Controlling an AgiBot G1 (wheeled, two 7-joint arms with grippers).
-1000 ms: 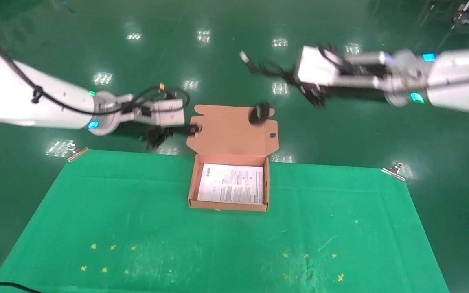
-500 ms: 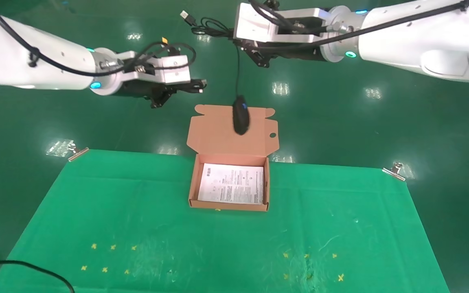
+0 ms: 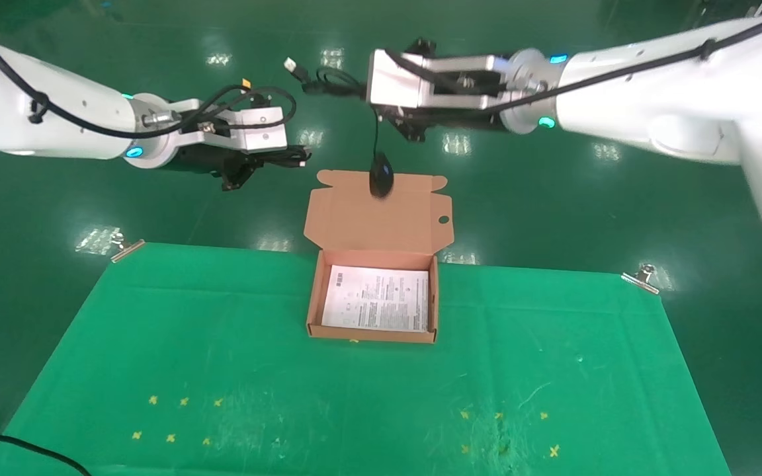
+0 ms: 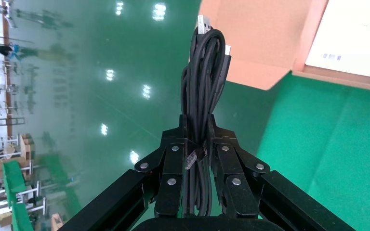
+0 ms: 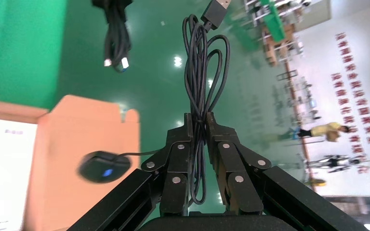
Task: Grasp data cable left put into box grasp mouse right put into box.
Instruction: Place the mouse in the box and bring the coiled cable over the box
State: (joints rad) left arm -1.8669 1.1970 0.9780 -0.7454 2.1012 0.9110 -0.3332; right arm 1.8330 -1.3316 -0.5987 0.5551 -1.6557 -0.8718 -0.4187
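The left gripper (image 4: 196,144) is clamped on the looped data cable (image 4: 203,86), held in the air left of the box's open lid. The right gripper (image 5: 198,130) pinches the mouse cord (image 5: 200,72); the mouse (image 3: 380,176) dangles before the lid. The box (image 3: 313,301) sits open on the green mat (image 3: 156,330), only a printed sheet inside.

Black data cable (image 4: 203,91) bundle clamped in left pincer (image 4: 197,139), in the air. Black mouse (image 3: 380,179) dangles by its cord from right pincer (image 5: 198,126) before the flap. Orange box (image 3: 315,301) open on bench, white sheet inside.
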